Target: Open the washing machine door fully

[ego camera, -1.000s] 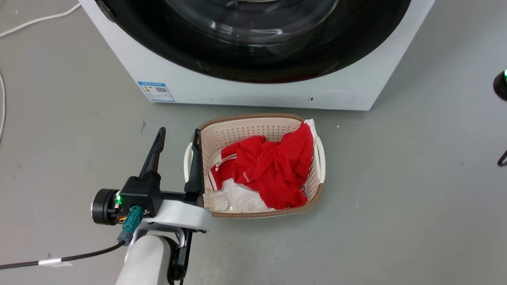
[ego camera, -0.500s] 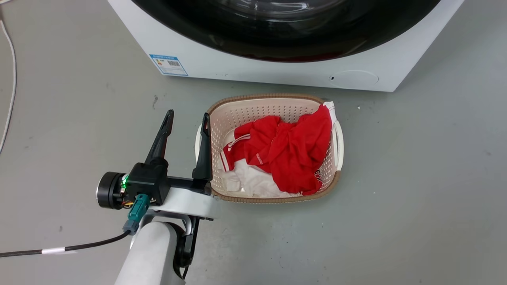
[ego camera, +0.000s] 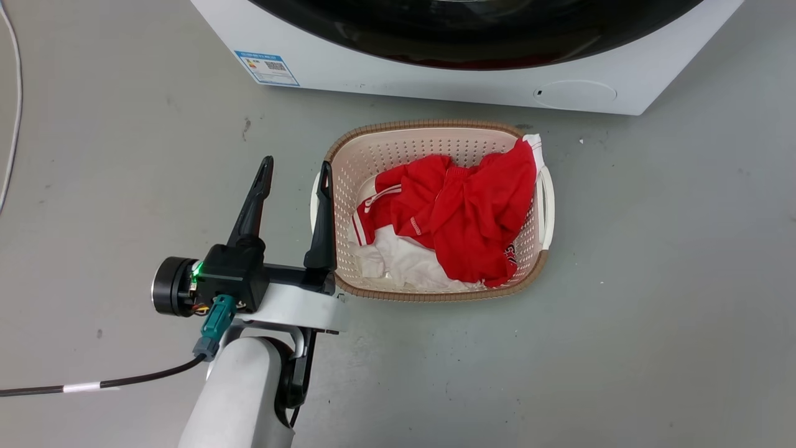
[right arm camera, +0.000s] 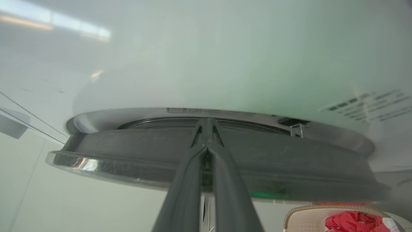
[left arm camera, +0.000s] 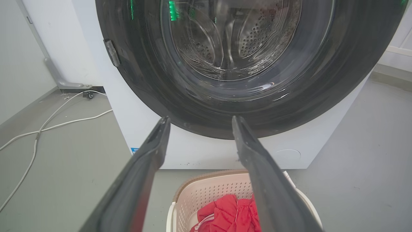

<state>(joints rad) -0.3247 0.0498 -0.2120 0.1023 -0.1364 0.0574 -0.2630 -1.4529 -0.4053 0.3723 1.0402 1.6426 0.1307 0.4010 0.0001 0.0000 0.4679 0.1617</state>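
Two arms, one nearer: our right gripper (right arm camera: 206, 120), fingers pressed together, points at the rim of the large round glossy black washing machine door (right arm camera: 289, 158) just ahead; our left gripper (ego camera: 296, 163) hangs wide open, well short of it.

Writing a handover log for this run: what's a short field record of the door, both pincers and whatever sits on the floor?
door: round, black, looks slightly ajar in the right wrist view, not fully open
right pincer: shut, tips at the door's rim
left pincer: open, empty, pointing toward the door
basket: on the floor before the washer
clothes: red and white, in the basket
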